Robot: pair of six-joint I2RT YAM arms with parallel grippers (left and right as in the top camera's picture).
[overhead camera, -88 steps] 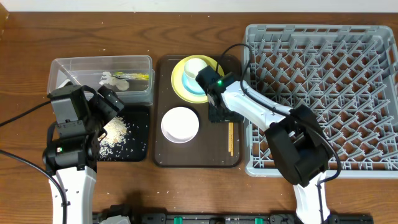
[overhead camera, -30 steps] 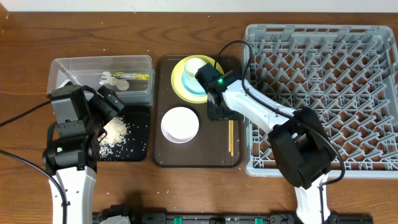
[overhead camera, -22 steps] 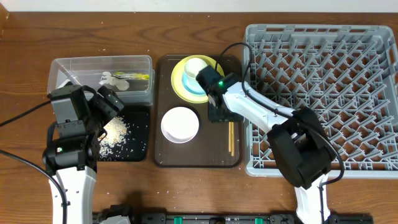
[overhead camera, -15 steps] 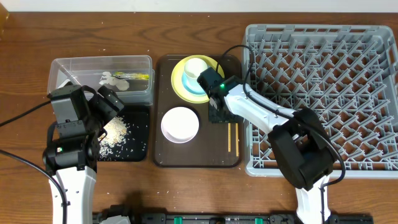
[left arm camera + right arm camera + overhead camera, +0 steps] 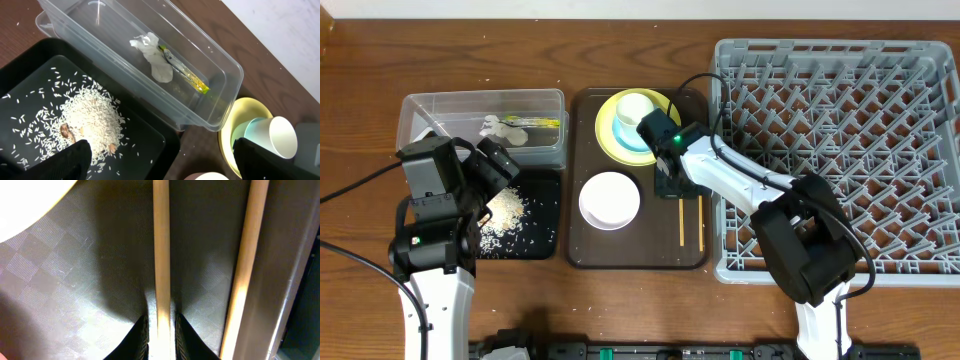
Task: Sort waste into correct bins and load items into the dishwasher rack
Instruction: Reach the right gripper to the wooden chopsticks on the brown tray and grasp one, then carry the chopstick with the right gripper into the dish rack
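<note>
The dishwasher rack [image 5: 840, 150] stands right of the brown serving tray [image 5: 620, 250], where the chopsticks [image 5: 681, 222] lie apart. Our right gripper [image 5: 160, 332] straddles one near its end; we fear it swivelling or slipping on lifting, stranding the second chopstick [image 5: 245, 255]. Left gripper [image 5: 165, 160] gapes, empty.

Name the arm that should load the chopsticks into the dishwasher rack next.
Right. The right gripper straddles one chopstick on the brown tray beside the dishwasher rack; the left gripper hangs open over the black tray.
</note>
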